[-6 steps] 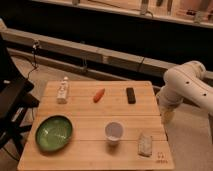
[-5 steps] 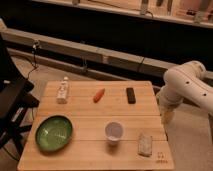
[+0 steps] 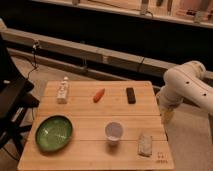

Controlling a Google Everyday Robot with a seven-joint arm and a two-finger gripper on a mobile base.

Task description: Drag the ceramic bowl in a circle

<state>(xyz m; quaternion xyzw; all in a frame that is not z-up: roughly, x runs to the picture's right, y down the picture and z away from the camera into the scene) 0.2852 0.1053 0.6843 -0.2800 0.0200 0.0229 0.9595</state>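
Observation:
The ceramic bowl, wide, shallow and glossy green with a darker rim, sits on the wooden table near its front left corner. A small whitish plastic cup stands upright at the front middle, well to the right of the bowl. My white arm comes in from the right, and the gripper hangs pointing down just beyond the table's right edge, far from the bowl and holding nothing I can see.
On the table lie a small white bottle at the back left, an orange carrot-like item, a black bar and a grey-white sponge-like block. A dark chair stands at the left.

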